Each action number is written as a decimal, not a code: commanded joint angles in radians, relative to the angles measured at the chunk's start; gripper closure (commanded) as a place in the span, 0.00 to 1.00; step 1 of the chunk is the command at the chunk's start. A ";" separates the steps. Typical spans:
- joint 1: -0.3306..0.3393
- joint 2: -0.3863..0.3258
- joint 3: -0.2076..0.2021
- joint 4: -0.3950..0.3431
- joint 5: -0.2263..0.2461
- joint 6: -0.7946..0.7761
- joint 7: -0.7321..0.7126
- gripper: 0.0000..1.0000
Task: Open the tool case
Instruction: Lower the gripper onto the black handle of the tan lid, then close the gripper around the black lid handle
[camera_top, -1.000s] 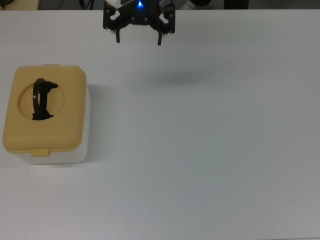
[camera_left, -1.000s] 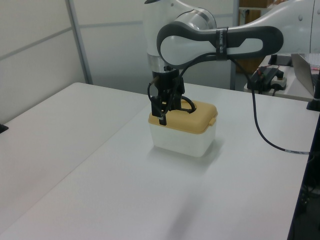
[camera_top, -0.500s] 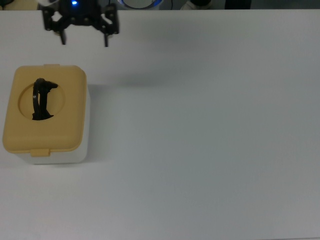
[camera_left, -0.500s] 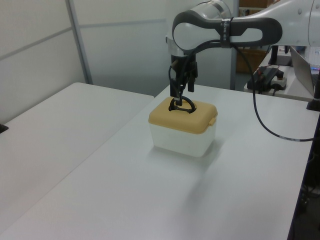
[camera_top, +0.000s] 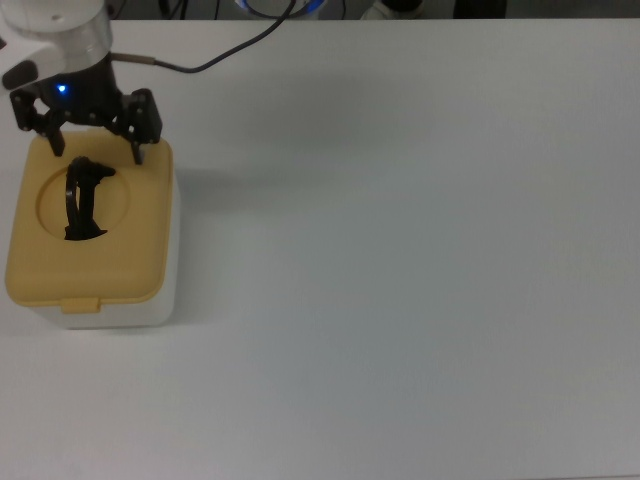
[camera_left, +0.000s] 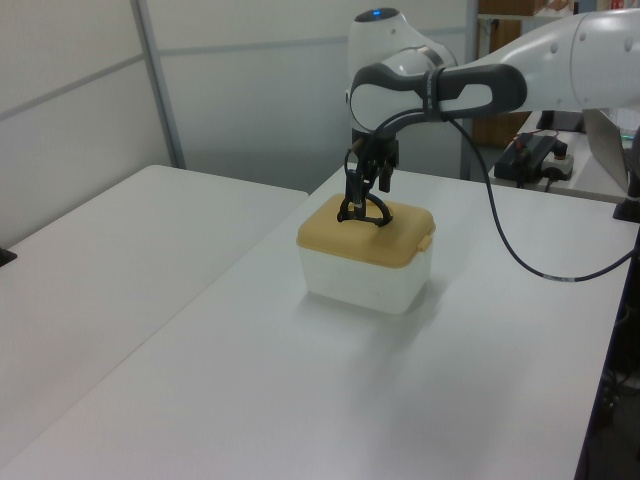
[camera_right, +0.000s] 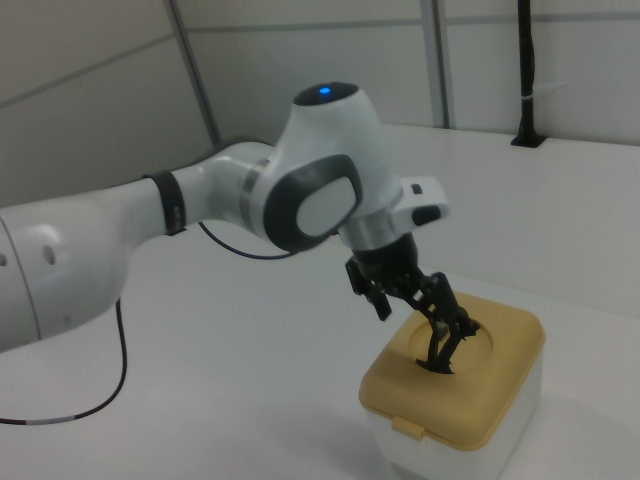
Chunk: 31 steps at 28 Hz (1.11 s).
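- Now, in the top view, my end effector (camera_top: 95, 152) hangs over the far edge of the tool case (camera_top: 90, 225), with its fingers (camera_top: 138, 148) spread wide apart and nothing between them. One finger tip sits over each side of the lid's (camera_top: 140, 240) back edge. The black handle (camera_top: 82, 197) lies just below my end effector in this view, inside the round recess. The latch tab (camera_top: 82, 305) is on the opposite side of the case from me, well apart from my fingers. I judge I am placed here to line up on the handle, not the latch.
- In the left view, the tool case (camera_left: 365, 262) stands on the white counter (camera_left: 250, 380) directly beneath my end effector (camera_left: 363, 195). The handle (camera_left: 364, 212) rises as an arch out of the recess, and my finger tips appear at or just above it. I cannot tell from here whether they touch it. The lid looks fully closed on the white body, so the opening is not yet done, as I judge it.
- In the right view, my end effector (camera_right: 440, 335) slants down above the lid (camera_right: 500, 385), and one of its tips overlaps the handle, which is hard to separate from it. The fingers are parted and carry nothing. The latch tab (camera_right: 405, 427) faces this camera, on the near side of the case, away from my wrist. I judge the tilt is there to let a finger get under or around the arch of the handle.
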 joint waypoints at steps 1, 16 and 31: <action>-0.043 0.020 0.002 0.009 0.004 0.033 -0.142 0.00; -0.099 0.058 0.010 0.034 0.055 0.069 -0.205 0.00; -0.066 0.061 0.016 0.038 0.105 0.072 -0.093 0.27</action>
